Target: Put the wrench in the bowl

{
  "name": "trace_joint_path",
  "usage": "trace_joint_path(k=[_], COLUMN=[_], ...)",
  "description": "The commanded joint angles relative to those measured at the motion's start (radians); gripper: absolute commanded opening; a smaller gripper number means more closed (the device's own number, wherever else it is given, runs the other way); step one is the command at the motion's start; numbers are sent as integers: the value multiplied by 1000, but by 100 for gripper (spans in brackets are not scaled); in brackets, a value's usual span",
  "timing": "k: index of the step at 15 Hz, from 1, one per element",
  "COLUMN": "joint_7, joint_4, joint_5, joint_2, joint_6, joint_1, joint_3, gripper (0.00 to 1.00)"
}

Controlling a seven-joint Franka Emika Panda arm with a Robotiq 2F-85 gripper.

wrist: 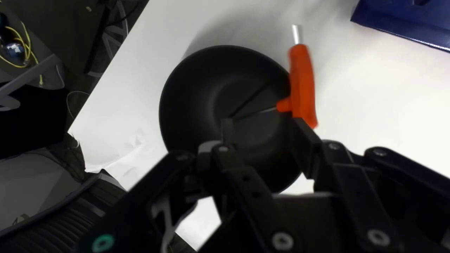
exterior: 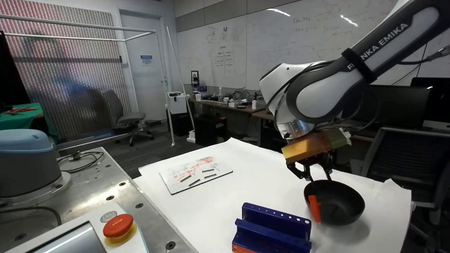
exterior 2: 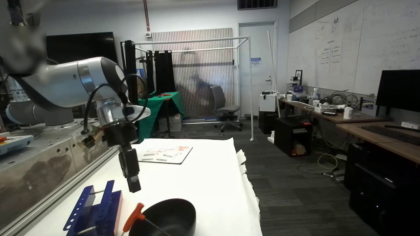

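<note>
White paper (exterior: pixel 260 182) spreads before me; above it the gripper (exterior: pixel 320 177) hangs, fingers parted, with the black bowl (exterior: pixel 353 202) lying below them, and near those fingertips the orange-handled wrench (wrist: pixel 302 84) leans over the rim, shaft reaching inside

The gripper (exterior 2: pixel 134 187) points down above the table (exterior 2: pixel 218 186), apart from the bowl (exterior 2: pixel 181 211). The wrench (exterior 2: pixel 134 217) is positioned with its orange handle at the bowl's rim and its shaft angled into the bowl. A blue rack (exterior 2: pixel 104 209) stands near the wrench. A white board (exterior 2: pixel 177 156) lies flat farther back. Beyond the table, a grey chair (exterior 2: pixel 228 108) stands near the door (exterior 2: pixel 257 78).
</note>
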Motion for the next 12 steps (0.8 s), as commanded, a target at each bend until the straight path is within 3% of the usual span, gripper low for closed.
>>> trace_joint_path(k=[1,4,12], joint_7=[-100,-269,-670], joint_4=[41,-26,-197], joint_5=[41,80,156], joint_2=[0,-80,-252], joint_6=[-10,91,318], joint_1=[14,-2,-21], joint_3=[-11,-3,-6], gripper=[77,99,99])
